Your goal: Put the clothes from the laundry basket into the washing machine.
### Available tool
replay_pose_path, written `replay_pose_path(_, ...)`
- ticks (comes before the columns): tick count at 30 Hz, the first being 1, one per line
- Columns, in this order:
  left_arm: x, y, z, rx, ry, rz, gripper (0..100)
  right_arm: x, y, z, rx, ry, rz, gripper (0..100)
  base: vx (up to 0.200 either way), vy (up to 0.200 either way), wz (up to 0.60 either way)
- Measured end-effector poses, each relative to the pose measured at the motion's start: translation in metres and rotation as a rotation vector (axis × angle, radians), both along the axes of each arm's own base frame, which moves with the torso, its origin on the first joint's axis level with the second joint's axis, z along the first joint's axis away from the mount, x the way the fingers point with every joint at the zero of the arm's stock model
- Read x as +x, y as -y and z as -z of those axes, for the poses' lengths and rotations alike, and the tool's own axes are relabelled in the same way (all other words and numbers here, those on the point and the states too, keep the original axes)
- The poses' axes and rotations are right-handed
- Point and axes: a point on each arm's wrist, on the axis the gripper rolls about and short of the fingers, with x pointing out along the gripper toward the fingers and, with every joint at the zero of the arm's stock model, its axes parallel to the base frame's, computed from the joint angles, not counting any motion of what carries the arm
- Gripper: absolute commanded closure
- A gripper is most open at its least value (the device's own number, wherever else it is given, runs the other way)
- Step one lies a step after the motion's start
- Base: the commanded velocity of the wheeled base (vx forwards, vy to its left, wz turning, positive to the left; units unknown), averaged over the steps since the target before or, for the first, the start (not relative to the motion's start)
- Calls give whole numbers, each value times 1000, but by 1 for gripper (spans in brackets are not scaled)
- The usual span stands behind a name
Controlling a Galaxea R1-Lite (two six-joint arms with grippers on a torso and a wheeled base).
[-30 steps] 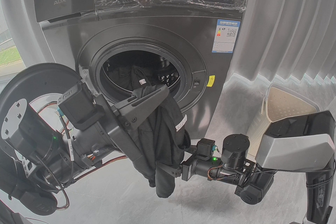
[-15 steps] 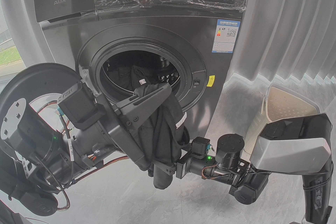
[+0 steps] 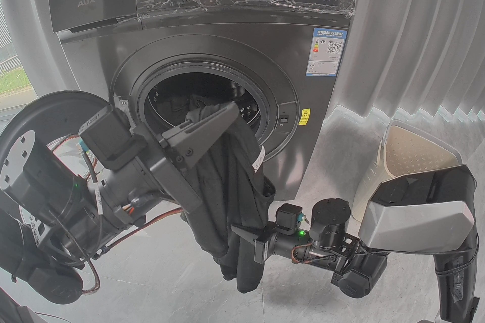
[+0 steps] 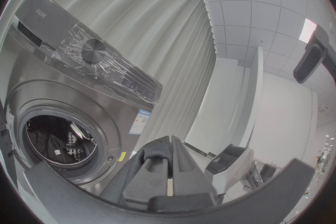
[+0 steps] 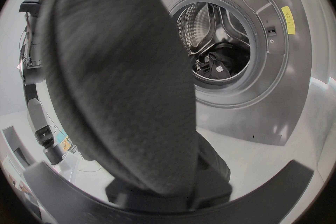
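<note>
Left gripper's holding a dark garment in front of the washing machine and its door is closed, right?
No, the door is open, per the head view; the left gripper does hold the dark garment before the washing machine.

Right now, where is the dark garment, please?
In the head view, the dark garment hangs centre-left from the left gripper, before the open washing machine; the right gripper sits beside the garment's lower part.

Grey floor [image 3: 151, 283], washing machine [image 3: 303, 102] standing on it — door open, laundry basket [image 3: 373, 177] just beside it
</note>
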Motion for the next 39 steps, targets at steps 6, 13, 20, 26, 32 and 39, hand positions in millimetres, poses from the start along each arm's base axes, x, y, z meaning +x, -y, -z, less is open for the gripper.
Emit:
replay_pose_path(6, 10, -6, 1, 0, -7, -42, 100, -21, 15, -8, -38, -29, -5, 100, 0, 0, 0)
replay_pose_path(13, 16, -7, 9, 16, -33, -76, 100, -52, 34, -36, -45, -15, -33, 100, 0, 0, 0)
replay_pose_path(20, 24, -3, 25, 58, -75, -101, 100, -74, 49, -78, 29, 65, -71, 100, 0, 0, 0)
replay_pose_path(26, 35, -1, 42, 97, -120, -144, 100, -86, 63, -106, 85, 144, -102, 100, 0, 0, 0)
replay_pose_path(32, 43, -2, 51, 117, -147, -171, 100, -94, 70, -128, 137, 211, -121, 100, 0, 0, 0)
replay_pose_path(39, 46, -4, 61, 141, -175, -181, 100, -95, 73, -150, 197, 283, -116, 100, 0, 0, 0)
